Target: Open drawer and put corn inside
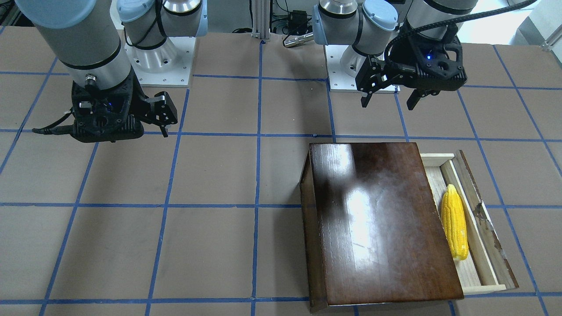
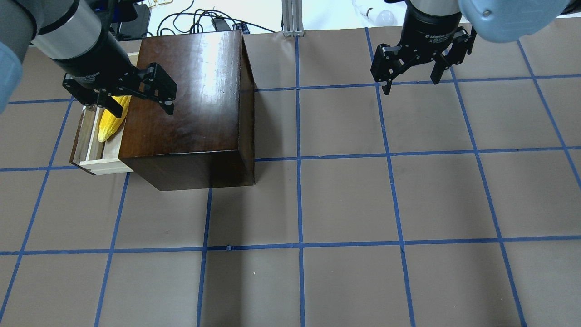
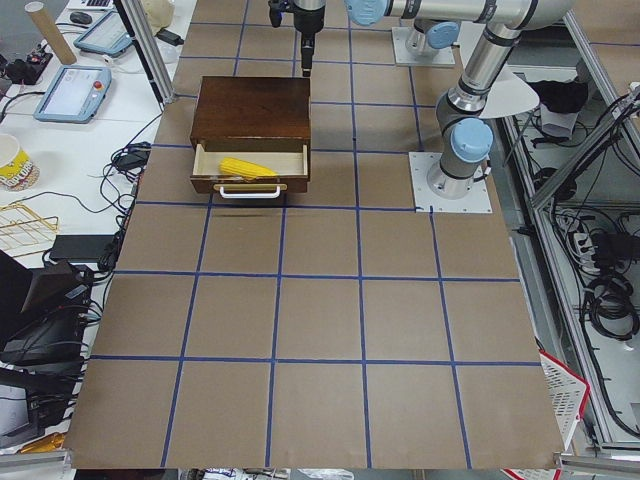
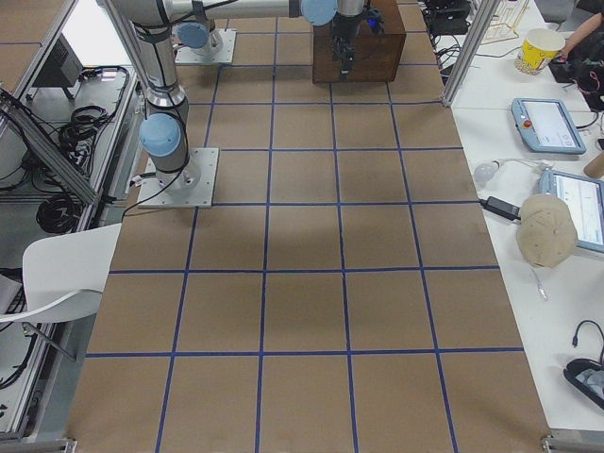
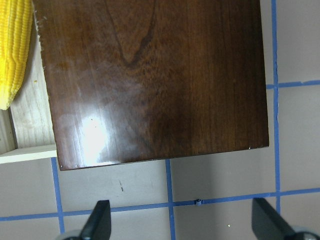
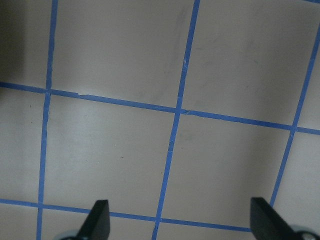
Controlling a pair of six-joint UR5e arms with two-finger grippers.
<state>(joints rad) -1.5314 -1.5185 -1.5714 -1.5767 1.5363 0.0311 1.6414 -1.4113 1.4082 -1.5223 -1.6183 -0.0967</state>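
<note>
1. Only in the left side view: pale handle (image 3: 248, 193) on the pulled-out drawer (image 1: 483, 289)
2. Inside that drawer, corn (image 1: 454, 221), below the raised left gripper (image 1: 389, 104), untouched
3. Left gripper and right gripper (image 2: 412, 86) spread wide, empty

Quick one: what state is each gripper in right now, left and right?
Left gripper: open, holding nothing.
Right gripper: open, holding nothing.
</note>
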